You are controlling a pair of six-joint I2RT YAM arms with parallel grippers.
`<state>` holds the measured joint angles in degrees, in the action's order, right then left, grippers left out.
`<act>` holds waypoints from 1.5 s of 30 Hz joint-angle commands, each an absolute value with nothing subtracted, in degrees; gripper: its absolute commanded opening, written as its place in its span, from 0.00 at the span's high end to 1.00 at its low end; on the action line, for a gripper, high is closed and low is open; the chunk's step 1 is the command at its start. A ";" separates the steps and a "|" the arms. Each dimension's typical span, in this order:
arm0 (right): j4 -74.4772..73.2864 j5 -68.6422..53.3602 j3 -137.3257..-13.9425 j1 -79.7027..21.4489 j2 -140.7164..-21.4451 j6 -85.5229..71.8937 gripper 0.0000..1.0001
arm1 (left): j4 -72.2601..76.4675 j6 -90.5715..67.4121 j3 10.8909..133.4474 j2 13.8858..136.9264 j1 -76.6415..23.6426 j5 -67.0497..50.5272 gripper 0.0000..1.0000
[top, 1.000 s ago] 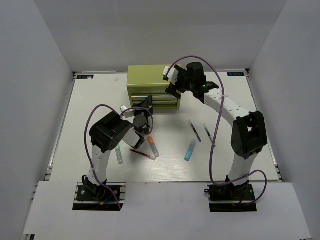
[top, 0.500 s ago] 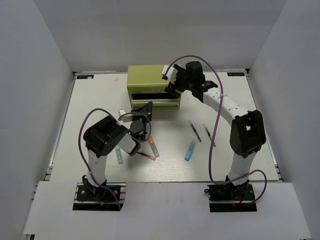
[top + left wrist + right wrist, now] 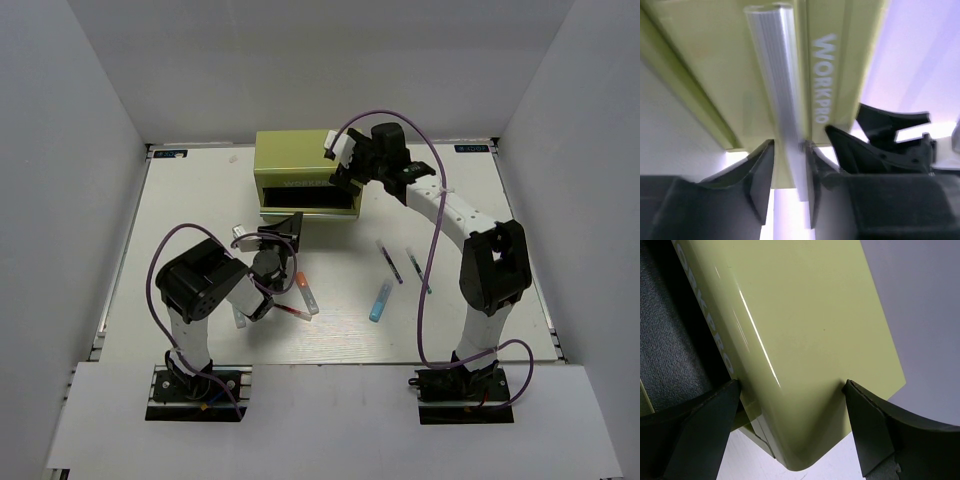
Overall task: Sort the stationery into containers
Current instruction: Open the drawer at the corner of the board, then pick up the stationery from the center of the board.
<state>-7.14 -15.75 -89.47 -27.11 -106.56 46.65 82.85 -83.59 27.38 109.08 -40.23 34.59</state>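
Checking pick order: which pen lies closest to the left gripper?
The orange-capped white marker, just right of the left gripper. The thin red pen sits nearer the arm's base; the blue and dark pens lie farther right.

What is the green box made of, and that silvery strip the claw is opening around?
The green cabinet looks like painted sheet metal: smooth, glossy, with bright streaks of reflected light. The handle strip looks like brushed aluminium, pale with fine ridges, though it might be plastic. The left claw is opening around it.

Cabinet (image 3: 295, 170) has a drawer (image 3: 308, 200) open (dark inside); pens (image 3: 381, 300) lie on table (image 3: 480, 190).
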 commanded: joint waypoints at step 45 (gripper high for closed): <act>-43.44 -35.60 -44.75 -25.75 -80.24 102.83 0.20 | -27.74 -53.53 50.27 60.47 -38.85 15.02 0.01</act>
